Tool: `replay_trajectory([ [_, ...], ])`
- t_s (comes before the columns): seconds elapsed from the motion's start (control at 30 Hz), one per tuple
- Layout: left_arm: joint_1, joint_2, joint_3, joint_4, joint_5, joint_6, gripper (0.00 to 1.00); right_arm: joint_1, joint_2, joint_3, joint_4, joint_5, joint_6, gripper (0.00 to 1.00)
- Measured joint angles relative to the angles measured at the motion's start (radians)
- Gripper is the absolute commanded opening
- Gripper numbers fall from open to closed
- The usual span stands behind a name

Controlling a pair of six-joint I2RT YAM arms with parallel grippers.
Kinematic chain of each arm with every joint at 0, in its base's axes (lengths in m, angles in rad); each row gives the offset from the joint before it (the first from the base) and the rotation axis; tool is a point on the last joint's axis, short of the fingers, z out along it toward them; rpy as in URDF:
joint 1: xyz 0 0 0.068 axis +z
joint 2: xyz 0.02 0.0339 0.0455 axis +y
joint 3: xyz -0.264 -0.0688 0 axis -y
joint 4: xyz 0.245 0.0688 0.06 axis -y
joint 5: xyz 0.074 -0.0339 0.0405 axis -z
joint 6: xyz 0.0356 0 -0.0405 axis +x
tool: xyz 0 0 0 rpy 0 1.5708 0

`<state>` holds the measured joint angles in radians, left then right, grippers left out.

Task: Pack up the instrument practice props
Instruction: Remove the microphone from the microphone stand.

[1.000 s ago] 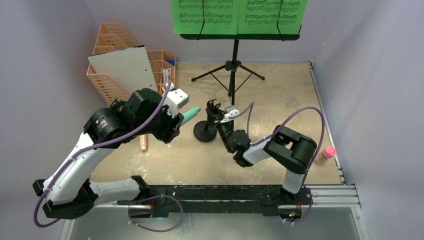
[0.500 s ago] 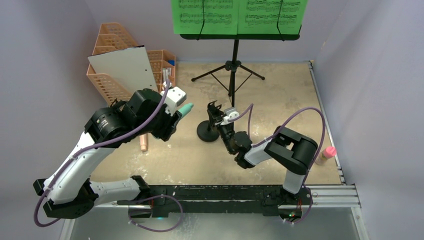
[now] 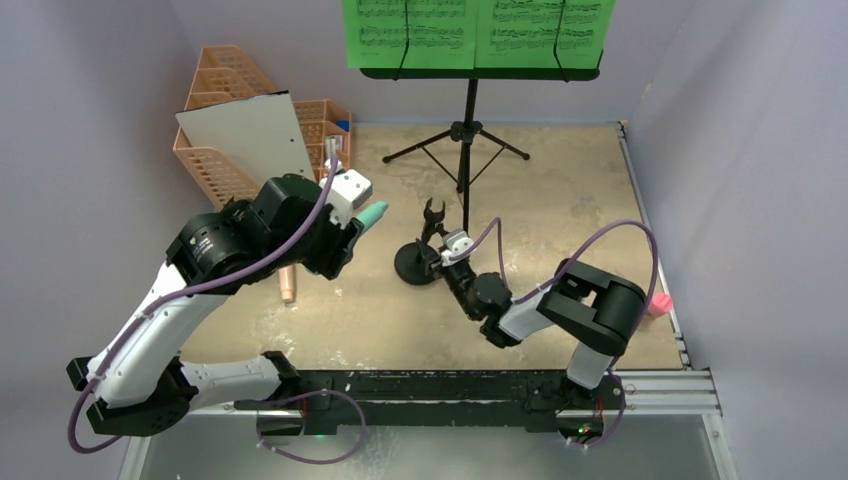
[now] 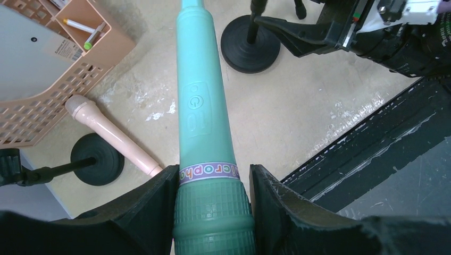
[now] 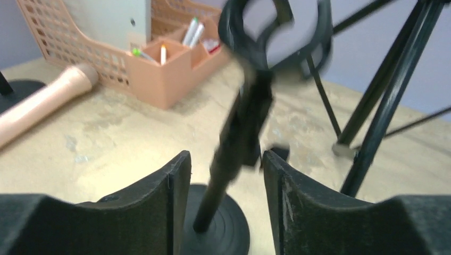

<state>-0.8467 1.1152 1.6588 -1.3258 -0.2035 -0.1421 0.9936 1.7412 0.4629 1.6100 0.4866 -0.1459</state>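
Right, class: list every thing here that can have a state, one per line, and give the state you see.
left gripper: shut on mint microphone
mint microphone: held off the table
right gripper: open, either side of centre holder
centre holder: standing on its base
left holder: base on the table
pink microphone: lying flat
music stand: upright, legs spread
green pages: up on the stand
board: leaning on organizer

I see a blurred black holder (image 5: 247,122) standing on its round base between my right gripper's (image 5: 226,156) parted fingers, the pink microphone (image 5: 48,101) lying at left, black tripod legs (image 5: 383,106) at right.
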Motion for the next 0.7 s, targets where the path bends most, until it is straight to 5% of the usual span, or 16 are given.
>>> replay_trajectory([
  [0.7,0.0,-0.001,0.045,0.023,0.037,0.029,0.0,0.079,-0.245,-0.119,-0.191,-0.008,-0.113,0.81],
])
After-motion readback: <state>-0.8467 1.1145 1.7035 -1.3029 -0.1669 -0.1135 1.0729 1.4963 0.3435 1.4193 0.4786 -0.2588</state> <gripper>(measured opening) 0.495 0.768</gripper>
